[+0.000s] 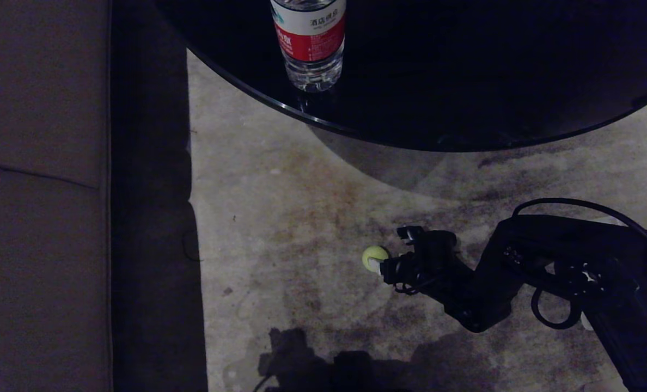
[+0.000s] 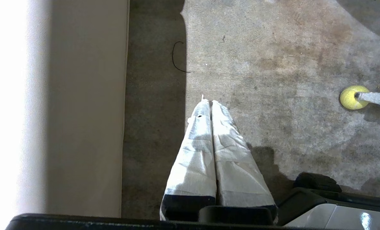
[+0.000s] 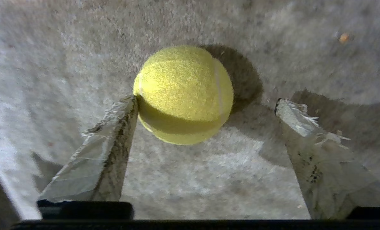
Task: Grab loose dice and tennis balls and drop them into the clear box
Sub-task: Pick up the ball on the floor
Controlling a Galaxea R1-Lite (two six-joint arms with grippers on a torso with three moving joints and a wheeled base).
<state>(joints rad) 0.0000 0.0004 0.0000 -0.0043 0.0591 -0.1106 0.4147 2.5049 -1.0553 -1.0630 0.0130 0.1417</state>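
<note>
Stained carpet floor (image 1: 280, 218) | right end effector (image 3: 206, 105) low, pointing steeply down, fingers apart | tennis ball (image 3: 183, 94) on carpet at its tips, touching one finger | left end effector (image 2: 210, 103) pressed together, parked.

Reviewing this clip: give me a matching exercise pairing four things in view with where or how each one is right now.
Things:
1. tennis ball
2. water bottle
3. left gripper
4. right gripper

States:
A. fingers pressed together over the carpet
B. standing on the black table
C. fingers spread wide around the ball
D. lying on the carpet

Pairs: 1-D, 2-B, 3-A, 4-C
</note>
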